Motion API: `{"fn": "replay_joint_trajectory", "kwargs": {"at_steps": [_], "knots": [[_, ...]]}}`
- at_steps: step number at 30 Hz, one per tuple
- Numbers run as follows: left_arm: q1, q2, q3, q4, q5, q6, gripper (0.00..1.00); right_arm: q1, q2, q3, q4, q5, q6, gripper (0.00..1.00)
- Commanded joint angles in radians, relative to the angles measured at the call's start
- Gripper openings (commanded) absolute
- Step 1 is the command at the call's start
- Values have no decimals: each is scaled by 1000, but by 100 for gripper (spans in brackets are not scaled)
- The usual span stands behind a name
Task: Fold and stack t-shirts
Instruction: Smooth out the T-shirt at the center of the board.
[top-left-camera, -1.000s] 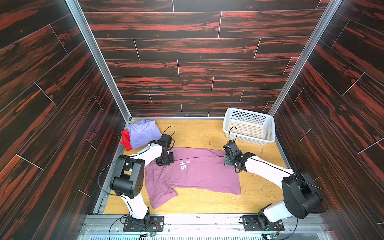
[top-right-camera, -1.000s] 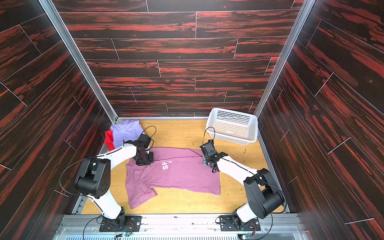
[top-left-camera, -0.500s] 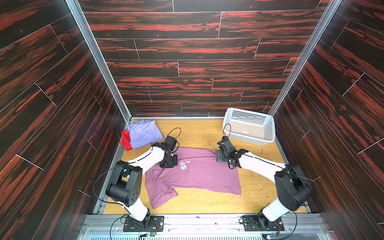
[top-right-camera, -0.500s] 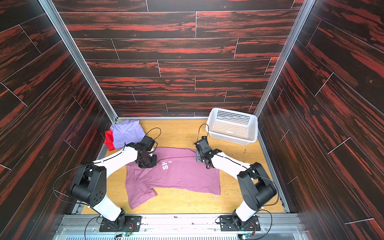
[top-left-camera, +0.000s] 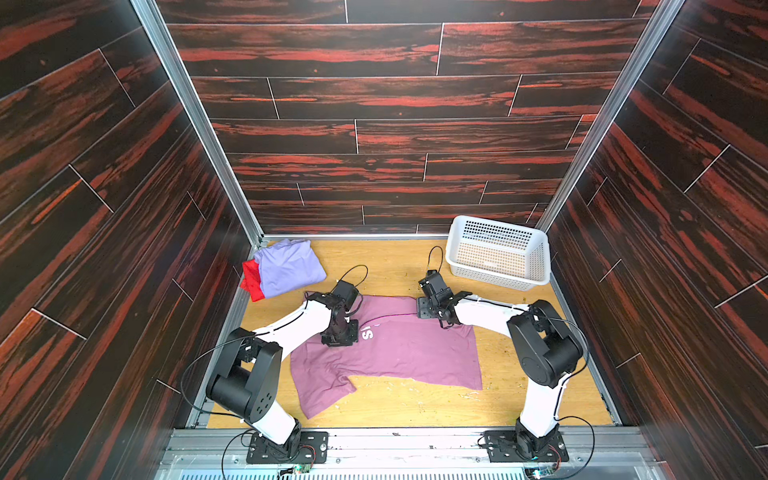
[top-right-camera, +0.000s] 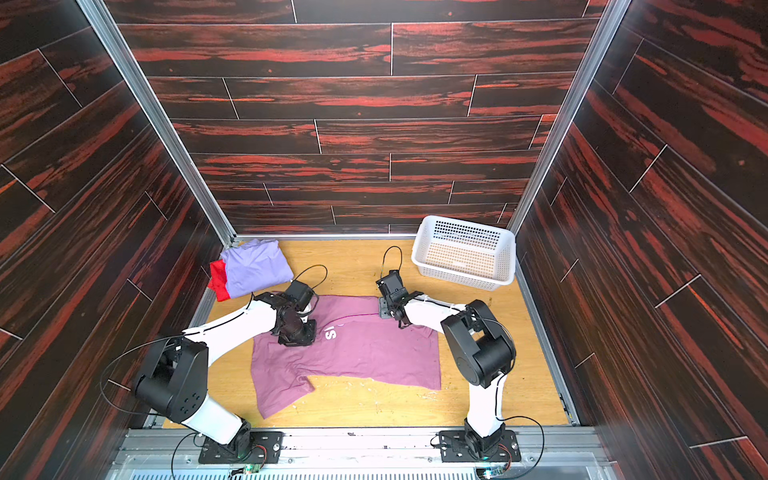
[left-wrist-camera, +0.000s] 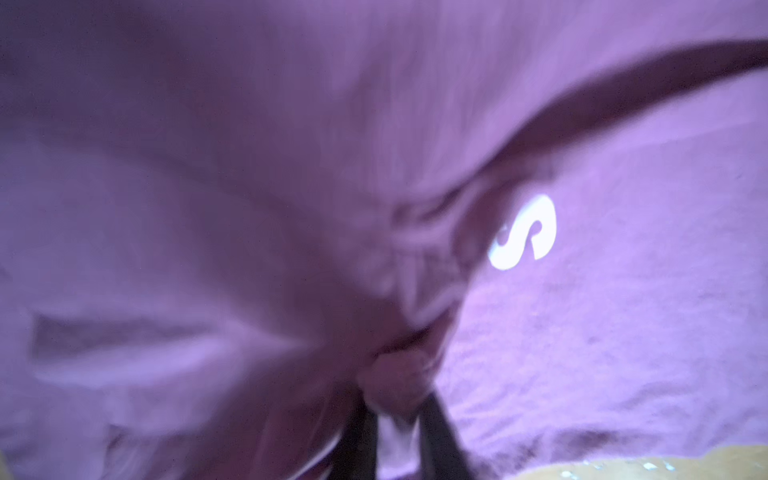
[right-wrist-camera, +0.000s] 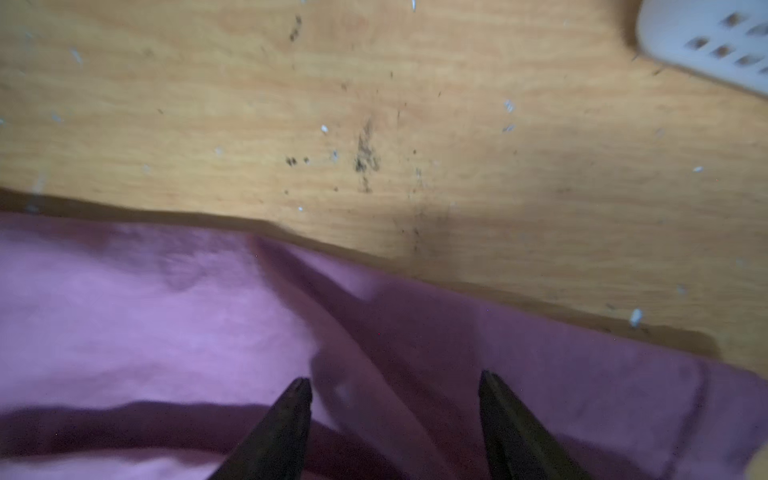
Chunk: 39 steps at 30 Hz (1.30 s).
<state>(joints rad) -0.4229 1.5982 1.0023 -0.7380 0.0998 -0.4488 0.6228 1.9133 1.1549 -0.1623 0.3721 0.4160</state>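
Drawn farther over since a second ago, the far flap of the pink-mauve t-shirt, lying mid-surface, hides most lettering. Right gripper: fingers apart above the far edge. Left gripper: cloth bunched between fingers; whether clamped cannot be told. First fold under way; next, full release and smoothing.

You've got pink-mauve tee spread flat at center, far edge folded over, white lettering up; lavender tee folded atop red tee, far-left corner.
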Motion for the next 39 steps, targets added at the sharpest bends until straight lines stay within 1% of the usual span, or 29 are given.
{"fn": "replay_joint_trajectory", "kwargs": {"at_steps": [1, 2, 7, 10, 14, 18, 20, 23, 26, 29, 33, 36, 39], "knots": [[-21, -39, -27, -80, 9, -4, 94, 7, 22, 16, 11, -19, 17, 68], [-26, -41, -33, -94, 4, -5, 100, 6, 25, 18, 10, -19, 16, 68], [-34, -61, -36, -132, -61, 5, 100, 6, 23, 16, 6, -14, 17, 67], [-34, -75, 12, -131, -109, 9, 100, 7, -12, 10, -2, 4, 14, 67], [-33, -94, 86, -77, -178, 8, 100, 7, -98, -2, -35, 51, 0, 67], [-20, -100, 134, 40, -324, -10, 100, 6, -180, -35, -66, 87, -5, 68], [0, -79, 155, 76, -354, 8, 100, 6, -211, -62, -83, 101, 0, 68], [52, -31, 198, 86, -354, 31, 100, 7, -249, -118, -95, 114, 19, 68], [120, 3, 199, 129, -332, 46, 100, 6, -285, -186, -96, 113, 47, 68], [170, 37, 203, 153, -321, 62, 100, 5, -304, -247, -97, 149, 72, 68], [193, 82, 228, 132, -329, 87, 100, -19, -326, -294, -109, 222, 89, 67], [201, 112, 231, 132, -331, 94, 100, -53, -354, -314, -106, 210, 80, 67], [212, 146, 229, 153, -324, 91, 100, -61, -364, -324, -115, 206, 74, 67]]}}
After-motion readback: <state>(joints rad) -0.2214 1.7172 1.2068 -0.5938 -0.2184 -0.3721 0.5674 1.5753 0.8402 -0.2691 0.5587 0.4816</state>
